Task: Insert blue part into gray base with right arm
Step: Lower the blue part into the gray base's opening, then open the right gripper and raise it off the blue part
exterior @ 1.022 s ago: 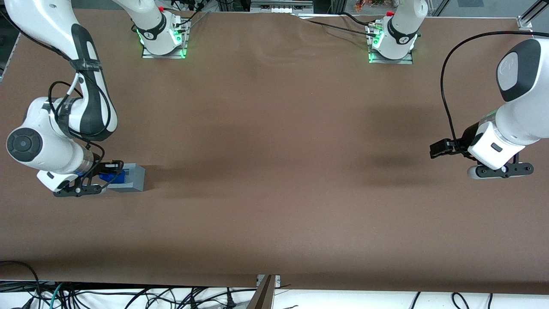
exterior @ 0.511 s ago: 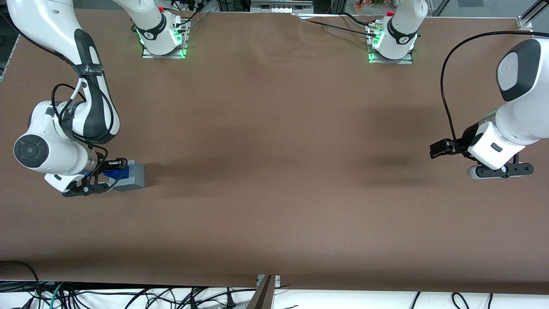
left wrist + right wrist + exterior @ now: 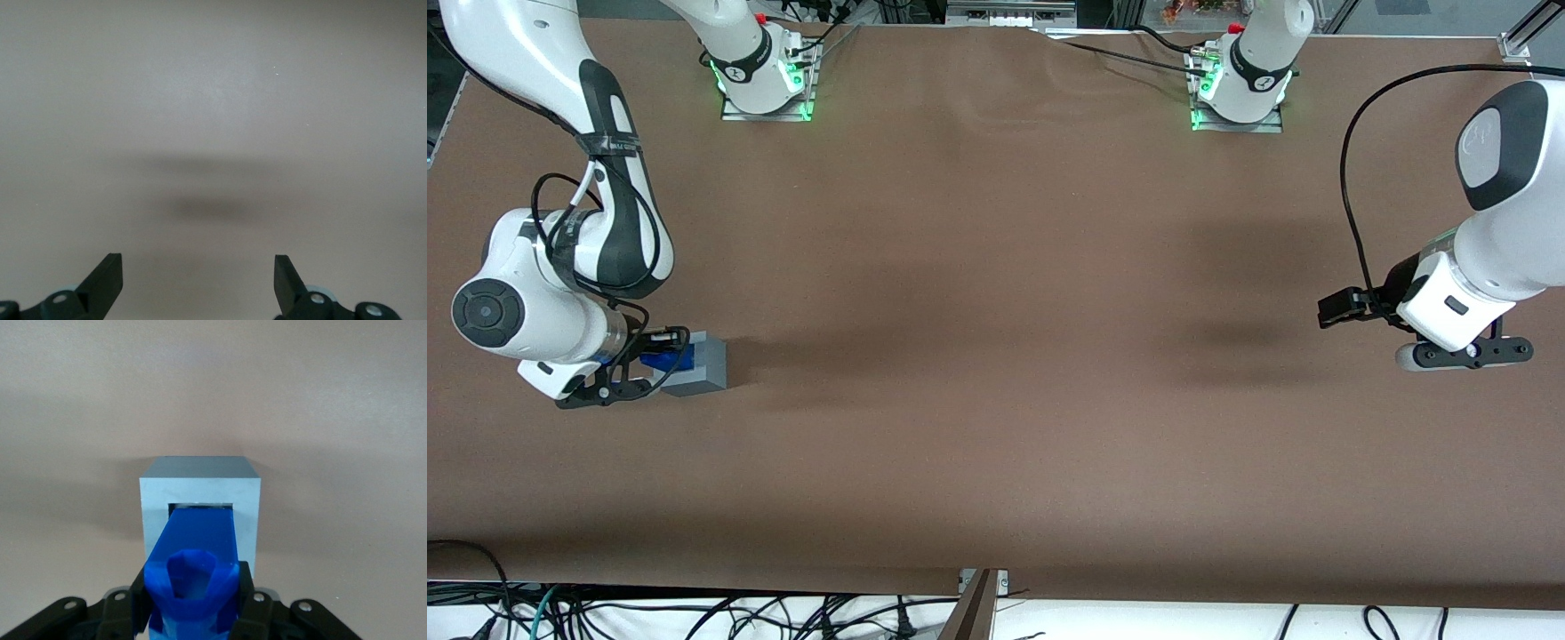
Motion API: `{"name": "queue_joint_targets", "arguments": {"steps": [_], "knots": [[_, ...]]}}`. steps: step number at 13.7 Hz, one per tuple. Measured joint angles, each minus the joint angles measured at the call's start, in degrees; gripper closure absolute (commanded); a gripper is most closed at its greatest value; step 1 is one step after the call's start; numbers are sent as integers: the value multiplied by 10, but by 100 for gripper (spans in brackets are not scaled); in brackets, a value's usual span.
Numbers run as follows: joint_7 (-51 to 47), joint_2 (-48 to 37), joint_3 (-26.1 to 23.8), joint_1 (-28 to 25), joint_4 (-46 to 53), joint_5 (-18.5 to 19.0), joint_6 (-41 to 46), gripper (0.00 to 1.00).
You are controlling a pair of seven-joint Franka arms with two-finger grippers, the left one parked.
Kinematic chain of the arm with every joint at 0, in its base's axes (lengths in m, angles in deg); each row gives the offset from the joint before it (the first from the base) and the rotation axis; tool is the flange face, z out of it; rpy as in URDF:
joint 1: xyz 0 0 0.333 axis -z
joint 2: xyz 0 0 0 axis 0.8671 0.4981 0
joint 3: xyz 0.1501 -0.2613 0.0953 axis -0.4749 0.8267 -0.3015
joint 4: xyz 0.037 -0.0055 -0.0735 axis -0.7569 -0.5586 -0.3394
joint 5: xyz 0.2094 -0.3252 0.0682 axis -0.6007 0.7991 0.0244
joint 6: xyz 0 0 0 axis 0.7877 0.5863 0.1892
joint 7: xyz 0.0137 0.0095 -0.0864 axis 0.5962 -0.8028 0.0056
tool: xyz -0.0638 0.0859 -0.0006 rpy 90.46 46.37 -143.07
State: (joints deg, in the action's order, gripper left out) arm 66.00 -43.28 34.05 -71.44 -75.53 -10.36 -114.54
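Gripper (image 3: 193, 603): on the right arm (image 3: 560, 258), low over the table (image 3: 996, 400) at the working arm's end, fingers (image 3: 245, 597) clamped on both sides of the blue part (image 3: 195, 577)
Blue part: held in the grip, its leading end reaching into the square recess of the gray base (image 3: 199, 510)
Gray base: resting on the table, touching the blue part, just past the fingertips

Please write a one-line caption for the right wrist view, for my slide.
Gripper shut on the blue part, its tip entering the square recess of the gray base.
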Motion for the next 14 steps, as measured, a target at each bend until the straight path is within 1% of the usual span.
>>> {"name": "queue_joint_targets", "arguments": {"steps": [1,4,5,6,7,14], "knots": [[1,1,0,0,0,-6,0,91],[4,3,0,0,0,-8,-1,91],[5,4,0,1,0,-9,-3,87],[6,6,0,1,0,-9,-6,48],[7,7,0,1,0,-9,-8,1],[7,4,0,1,13,-10,-11,1]]}}
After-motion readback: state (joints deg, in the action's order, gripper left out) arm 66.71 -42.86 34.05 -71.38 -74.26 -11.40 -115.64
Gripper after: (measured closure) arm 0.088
